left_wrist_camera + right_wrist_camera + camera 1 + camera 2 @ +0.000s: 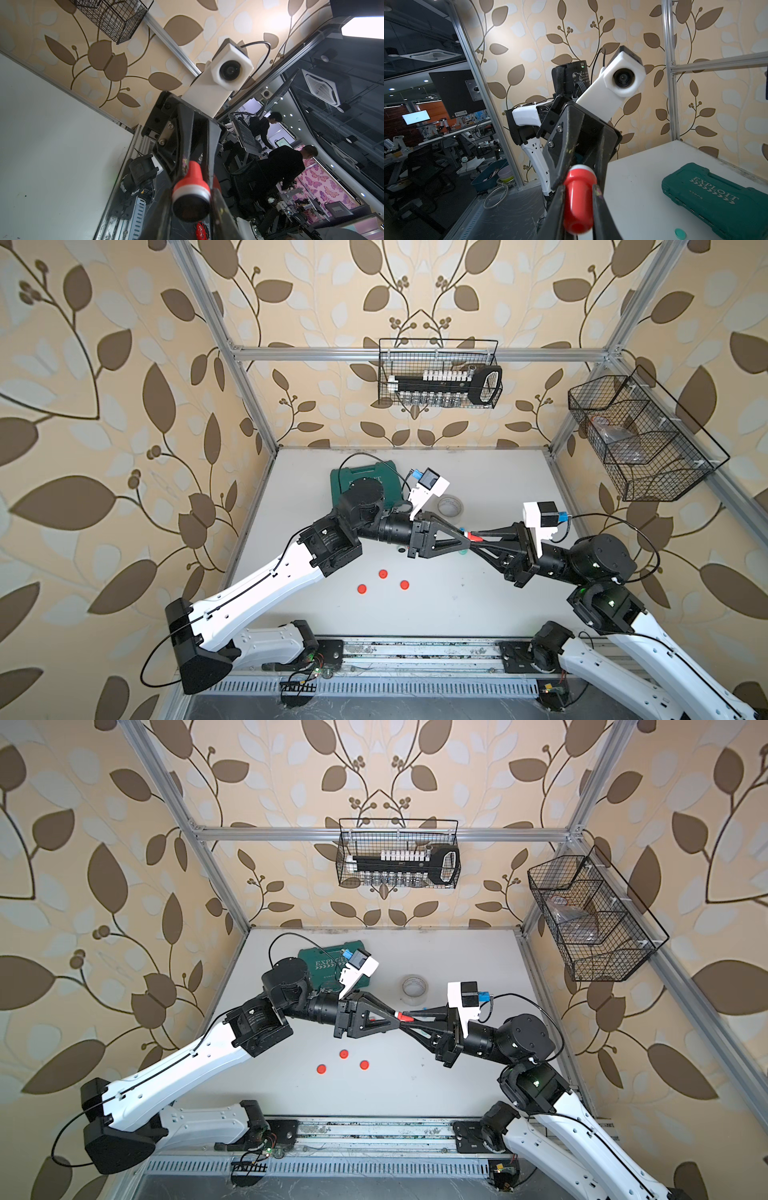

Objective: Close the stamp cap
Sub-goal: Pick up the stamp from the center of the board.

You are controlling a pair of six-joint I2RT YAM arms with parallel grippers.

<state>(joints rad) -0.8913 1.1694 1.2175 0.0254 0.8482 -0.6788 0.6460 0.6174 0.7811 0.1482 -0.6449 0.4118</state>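
The left gripper (191, 195) is closed narrowly on the wide end of the stamp (192, 176), its fingers against either side of the white band. The right gripper (578, 199) flanks the red handle with hardly any gap, though whether it truly presses I cannot tell; the two meet tip to tip, so the stamp hangs in the air above the middle of the table (436, 614). The end facing the left wrist camera is dark and round (cap or bare face, I cannot say).

The stamp looks small, light and rigid, of smooth plastic that is likely slippery on the tapered handle; the flared collar by the white band seems the surer hold, and the dark face is best left untouched. Three red discs (381, 573), perhaps caps, lie on the table below; thin and flat, they would be fiddly to pinch.

Farther off, the green case (716, 199) reads "EXPLOIT" above a row of chevrons; a smaller line beneath is too small to read; the tape roll (414, 986) carries faint print, unreadable.
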